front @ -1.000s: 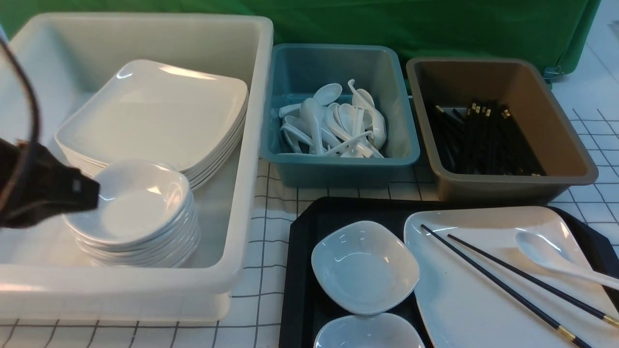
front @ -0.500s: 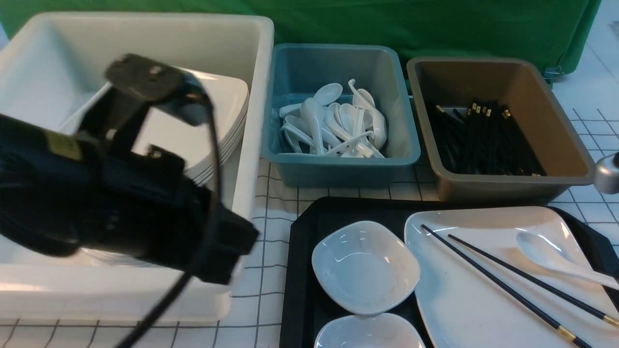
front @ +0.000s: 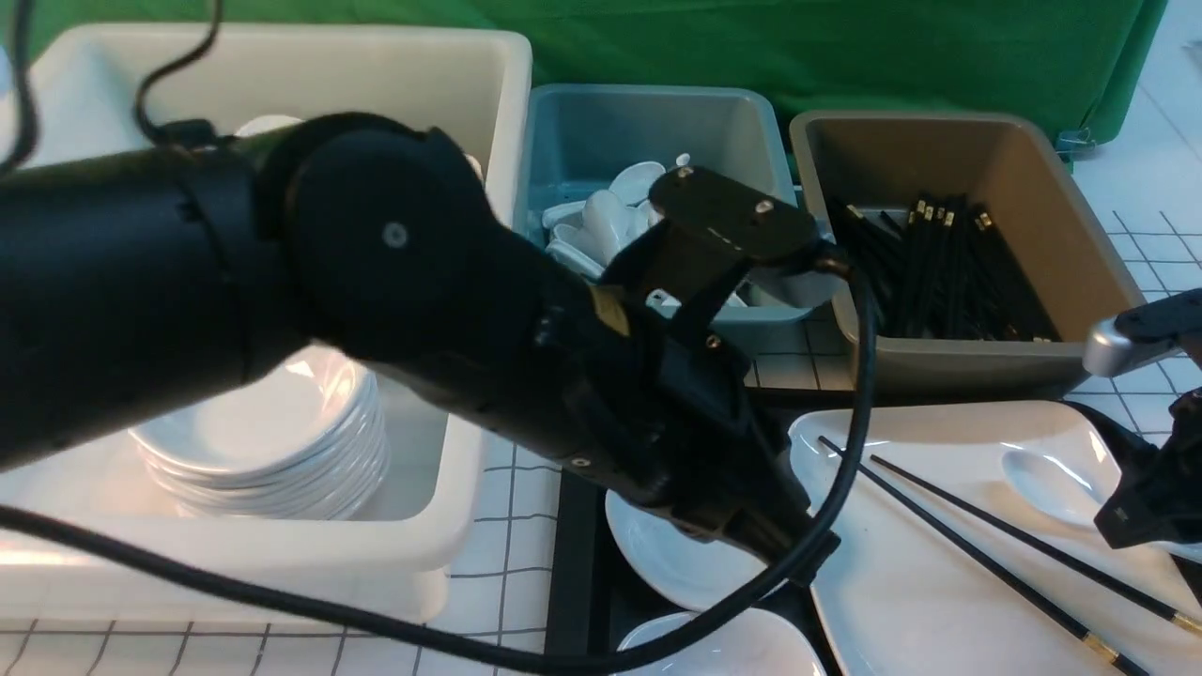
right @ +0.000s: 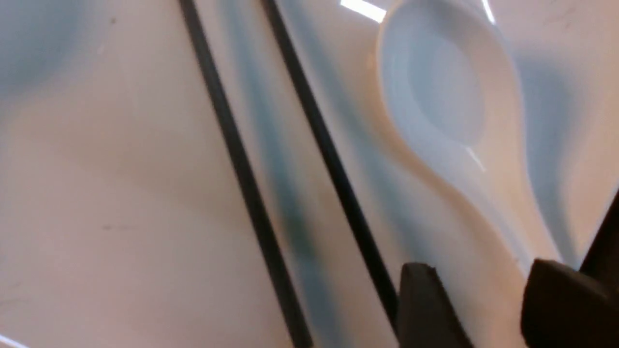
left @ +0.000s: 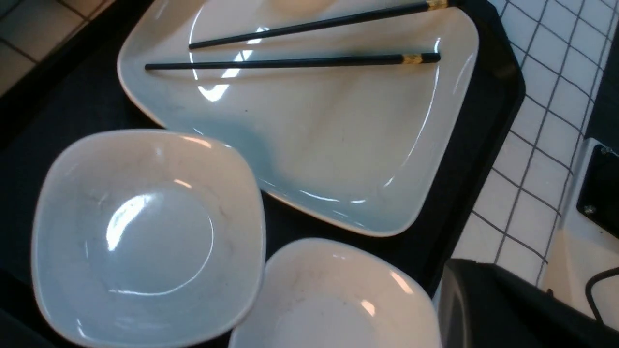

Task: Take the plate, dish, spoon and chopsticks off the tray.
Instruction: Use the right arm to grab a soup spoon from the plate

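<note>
The black tray (front: 577,563) holds the squarish white plate (front: 939,582) and two small deep dishes (front: 667,554). The black chopsticks (front: 986,560) and the white spoon (front: 1042,483) lie on the plate. My left gripper (front: 789,549) hangs over the farther dish; only one dark finger (left: 483,299) shows beside the nearer dish (left: 333,299), so its state is unclear. My right gripper (right: 488,299) is open, with its fingers on either side of the spoon's handle, the spoon (right: 445,87) and the chopsticks (right: 240,169) just ahead of it. It shows at the right edge of the front view (front: 1146,512).
A big white tub (front: 282,554) on the left holds stacked plates and a stack of dishes (front: 282,441). A teal bin (front: 601,122) of spoons and a grey-brown bin (front: 1033,169) of chopsticks stand behind the tray. My left arm crosses over the tub and the teal bin.
My left arm swung right from over the white tub to over the tray's dishes. My right gripper came in from the right edge and dropped to the spoon's handle.
</note>
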Robot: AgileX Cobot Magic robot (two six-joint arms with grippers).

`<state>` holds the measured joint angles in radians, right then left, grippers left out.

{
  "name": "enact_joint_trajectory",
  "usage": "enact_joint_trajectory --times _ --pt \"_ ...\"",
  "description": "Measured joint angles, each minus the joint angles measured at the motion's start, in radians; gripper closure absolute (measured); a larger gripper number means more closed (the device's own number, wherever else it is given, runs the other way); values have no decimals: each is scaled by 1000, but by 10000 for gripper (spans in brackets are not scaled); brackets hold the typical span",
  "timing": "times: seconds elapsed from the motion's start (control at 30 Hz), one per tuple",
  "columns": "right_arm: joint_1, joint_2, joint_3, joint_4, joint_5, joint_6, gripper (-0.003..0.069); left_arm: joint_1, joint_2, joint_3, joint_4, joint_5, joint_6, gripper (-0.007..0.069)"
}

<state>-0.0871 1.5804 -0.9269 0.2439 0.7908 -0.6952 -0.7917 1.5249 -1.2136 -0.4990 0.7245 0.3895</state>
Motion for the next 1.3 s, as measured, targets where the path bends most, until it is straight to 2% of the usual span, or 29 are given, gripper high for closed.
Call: enact_joint_trajectory --times 0.27,0.57,0.73,0.97,1.07,1.17,1.3 --pt "-1 50 0 -47 -138 -13 328 0 95 -55 0 -7 50 628" --pt "53 60 0 -155 -130 -56 324 0 102 -57 8 -35 79 627" --pt "70 83 0 -244 -120 -32 324 0 102 -57 11 -36 80 627" --pt "73 116 -7 -285 -105 -14 327 0 102 -57 11 -36 83 627" --pt "76 119 -9 -299 -106 -14 390 0 102 -57 12 -47 84 627" --pt "76 119 -14 -310 -112 -9 515 0 102 -57 12 -73 84 627" --pt "76 108 -13 -307 -108 46 524 0 102 -57 5 -138 84 627"
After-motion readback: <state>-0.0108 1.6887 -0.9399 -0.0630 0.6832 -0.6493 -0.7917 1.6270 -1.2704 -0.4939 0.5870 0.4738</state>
